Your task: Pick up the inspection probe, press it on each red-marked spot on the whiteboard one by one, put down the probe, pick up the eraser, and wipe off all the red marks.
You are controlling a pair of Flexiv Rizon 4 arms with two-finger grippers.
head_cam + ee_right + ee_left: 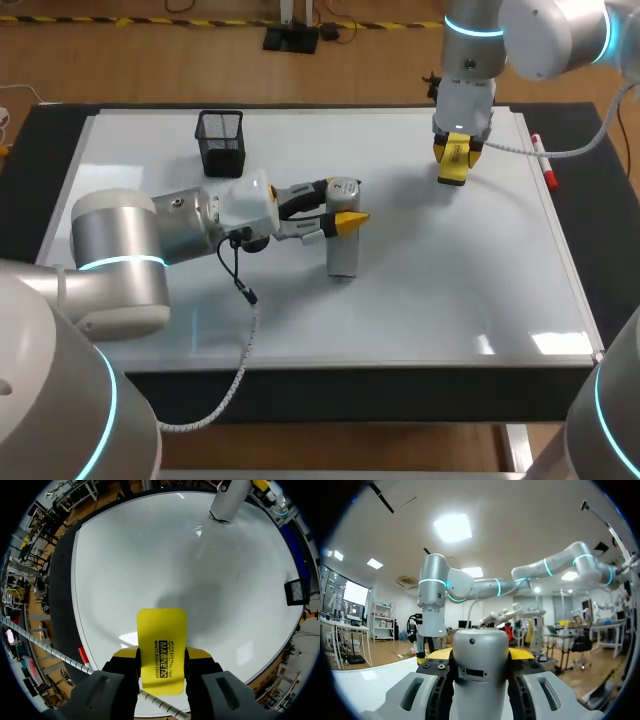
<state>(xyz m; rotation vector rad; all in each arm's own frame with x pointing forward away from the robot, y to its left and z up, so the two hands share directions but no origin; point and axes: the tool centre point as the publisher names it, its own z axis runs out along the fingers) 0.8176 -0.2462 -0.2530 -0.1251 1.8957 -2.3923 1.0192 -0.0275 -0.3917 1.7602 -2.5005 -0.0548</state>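
The left tool (342, 205) is gripping the inspection probe (343, 255). Its two yellow-tipped fingers (521, 654) are pressing on the silver cylinder's upper part from both sides. The probe is standing upright under this tool, and its lower end appears to be resting on the whiteboard (450, 300).

The right tool (161, 656) is clamping the yellow eraser (161, 630) between its fingers, one on each long edge. The eraser is sticking out ahead of the fingertips and seems to be hanging just clear of the whiteboard, with its shadow falling on the white surface ahead of it. The two tools are sitting well apart.

A black mesh holder (221, 143) is standing on the whiteboard, beside the left arm and behind its tool; only dark mesh is showing inside. A red marker (543, 160) is lying at the whiteboard's edge near the right tool, next to the black desk (600, 220).
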